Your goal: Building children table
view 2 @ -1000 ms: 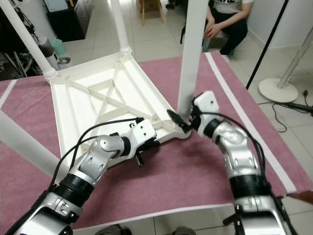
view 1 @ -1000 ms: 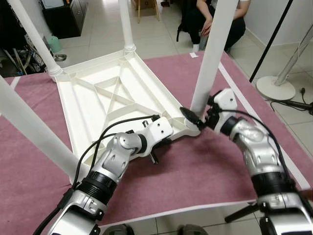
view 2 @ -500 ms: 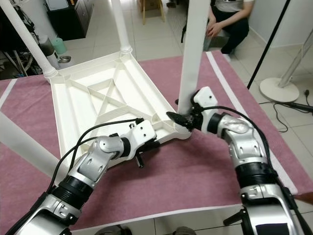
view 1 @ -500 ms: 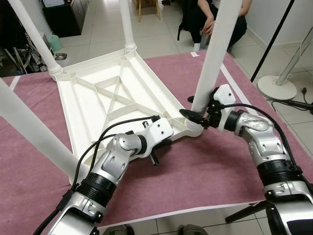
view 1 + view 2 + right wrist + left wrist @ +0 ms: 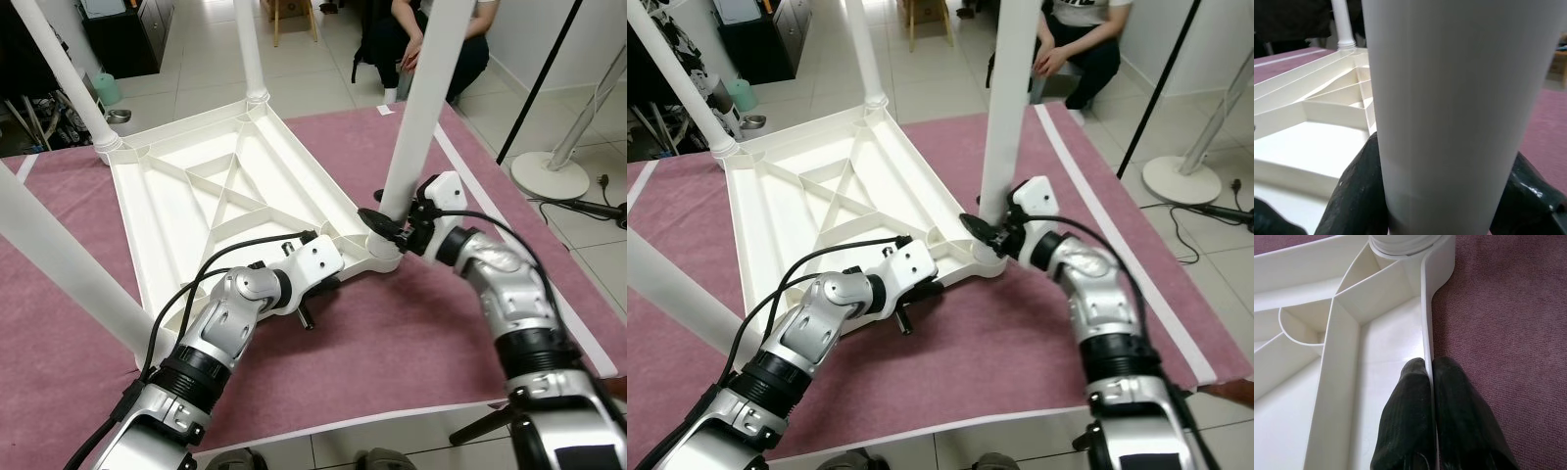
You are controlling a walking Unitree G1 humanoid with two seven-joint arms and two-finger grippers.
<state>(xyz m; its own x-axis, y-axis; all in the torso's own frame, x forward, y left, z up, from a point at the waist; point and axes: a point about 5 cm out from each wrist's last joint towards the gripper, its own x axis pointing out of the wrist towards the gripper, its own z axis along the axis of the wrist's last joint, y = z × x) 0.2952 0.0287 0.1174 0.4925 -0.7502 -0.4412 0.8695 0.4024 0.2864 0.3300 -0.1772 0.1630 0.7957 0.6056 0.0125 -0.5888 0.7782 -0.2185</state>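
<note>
A white plastic children's table [image 5: 225, 196] lies upside down on a maroon mat [image 5: 411, 333], with its legs pointing up. My right gripper [image 5: 382, 211] is shut around the base of the near-right leg [image 5: 416, 108], just above its corner socket. In the right wrist view, black fingers [image 5: 1356, 191] hug both sides of that leg [image 5: 1449, 98]. My left gripper [image 5: 338, 282] is shut on the table's near rim; its fingertips [image 5: 1408, 382] pinch the thin rim wall [image 5: 1426, 323] from both sides. The other legs [image 5: 64, 73] [image 5: 250, 49] [image 5: 59, 255] stand in their corners.
A person [image 5: 431, 39] sits on a low seat beyond the mat. A round stand base [image 5: 549, 176] and a black pole [image 5: 539, 78] are at the right, and a dark cabinet [image 5: 118, 29] at the back left. The mat's white-edged border [image 5: 392, 416] runs close in front of me.
My right wrist has turned around the base of the leg and its forearm has shifted a little. The left gripper has stayed on the rim.
</note>
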